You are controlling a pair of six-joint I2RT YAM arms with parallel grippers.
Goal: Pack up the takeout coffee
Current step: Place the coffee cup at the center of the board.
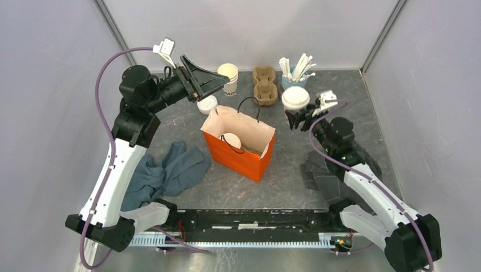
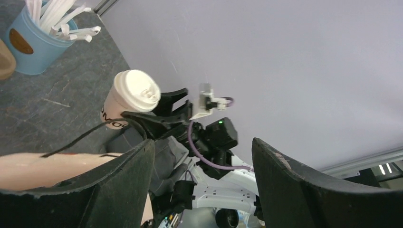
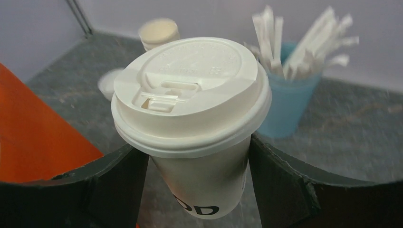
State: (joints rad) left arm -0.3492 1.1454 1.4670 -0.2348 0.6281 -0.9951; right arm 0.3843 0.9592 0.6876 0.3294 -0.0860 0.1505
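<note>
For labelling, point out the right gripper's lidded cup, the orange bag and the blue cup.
lidded cup (image 3: 190,90), right wrist view, lid top.
orange bag (image 1: 235,158), top external view, front wall.
blue cup (image 2: 45,52), left wrist view, side wall.

Blue cloth (image 1: 169,171), cardboard cup carrier (image 1: 265,86)

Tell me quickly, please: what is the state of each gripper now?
Left gripper: open, holding nothing.
Right gripper: closed on the small cream-white paper cup with round white plastic sip lid.
</note>
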